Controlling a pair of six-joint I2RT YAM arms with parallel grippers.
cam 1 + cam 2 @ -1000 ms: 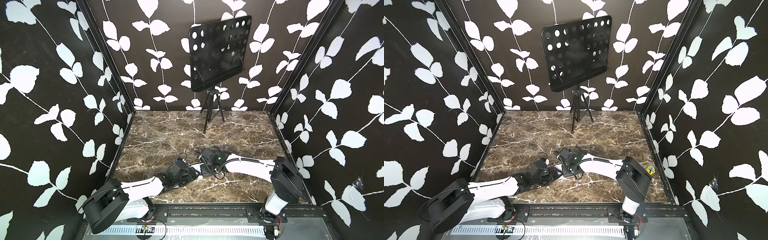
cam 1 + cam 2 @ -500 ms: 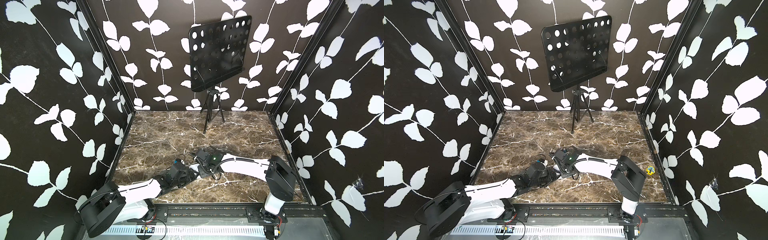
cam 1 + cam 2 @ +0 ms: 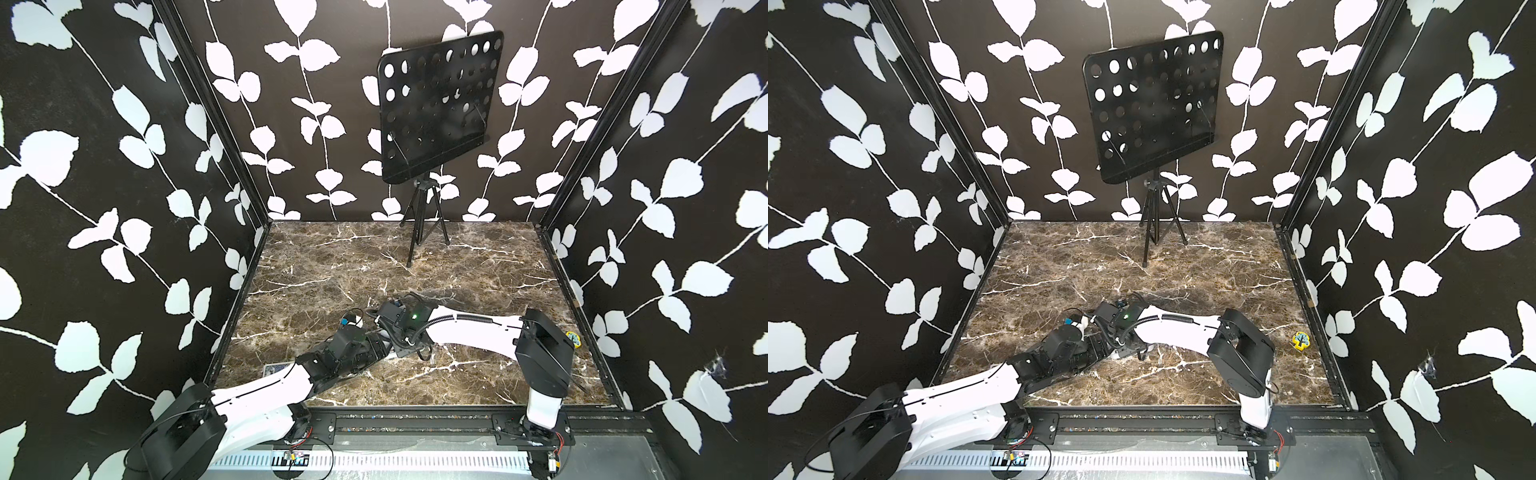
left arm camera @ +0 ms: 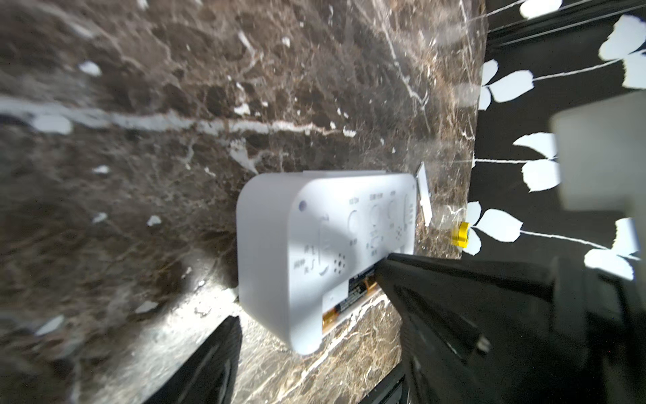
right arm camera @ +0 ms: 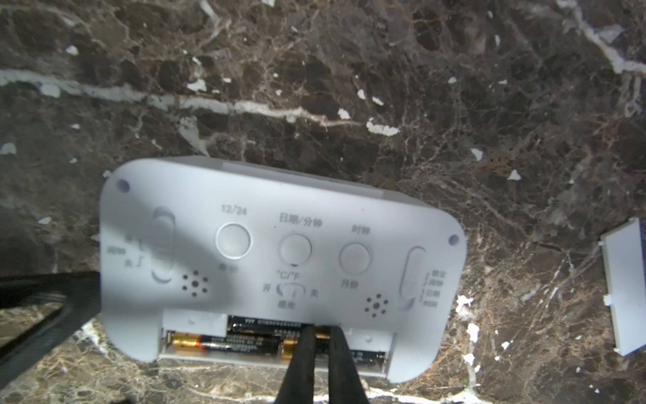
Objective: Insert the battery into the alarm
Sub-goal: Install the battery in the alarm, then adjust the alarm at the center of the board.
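Note:
The white alarm [image 5: 279, 245] lies face down on the marble, its back buttons up and its battery bay open along one long edge. Black-and-gold batteries [image 5: 223, 344] lie in the bay. My right gripper [image 5: 321, 328] is shut, its two black fingertips [image 5: 304, 349] pressed side by side onto a battery in the middle of the bay. My left gripper [image 4: 318, 363] is open. One of its fingers [image 5: 52, 300] rests against the alarm's [image 4: 279, 245] short end. In both top views the two wrists meet over the alarm and hide it.
The loose white battery cover [image 5: 622, 290] lies on the marble just past the alarm's far end. A small yellow piece [image 3: 574, 338] sits by the right wall. A blue-patterned card box [image 3: 276, 368] lies beside the left arm. A black music stand [image 3: 436, 108] stands at the back.
Both arms have drifted slightly to the left over the last second. The right fingertips stay at the battery bay, and the left gripper keeps the same opening.

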